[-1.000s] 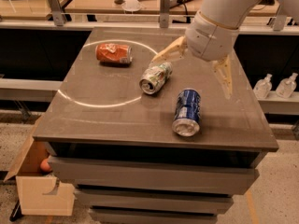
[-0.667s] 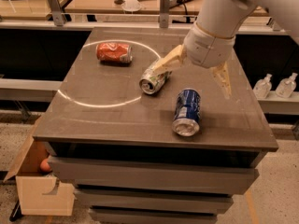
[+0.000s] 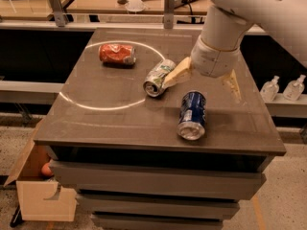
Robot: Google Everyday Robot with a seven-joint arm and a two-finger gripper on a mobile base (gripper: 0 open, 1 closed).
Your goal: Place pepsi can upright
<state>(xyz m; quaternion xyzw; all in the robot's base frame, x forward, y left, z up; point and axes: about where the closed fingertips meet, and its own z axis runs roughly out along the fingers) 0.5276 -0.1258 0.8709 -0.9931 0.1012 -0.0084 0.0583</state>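
Observation:
The dark blue pepsi can (image 3: 192,114) lies on its side on the grey table (image 3: 110,121), its silver end toward the front edge. My gripper (image 3: 205,82) hangs just above and behind the can, open, with one tan finger (image 3: 175,74) to its left and the other (image 3: 233,84) to its right. The fingers hold nothing and do not touch the pepsi can. The left finger reaches over the silver-and-green can.
A silver-and-green can (image 3: 159,77) lies on its side left of the gripper. An orange-red can (image 3: 116,53) lies at the back left inside a white ring. A cardboard box (image 3: 43,190) stands on the floor at lower left. Bottles (image 3: 283,87) stand at right.
My gripper has moved slightly down and toward the pepsi can, staying open. The cans have not moved.

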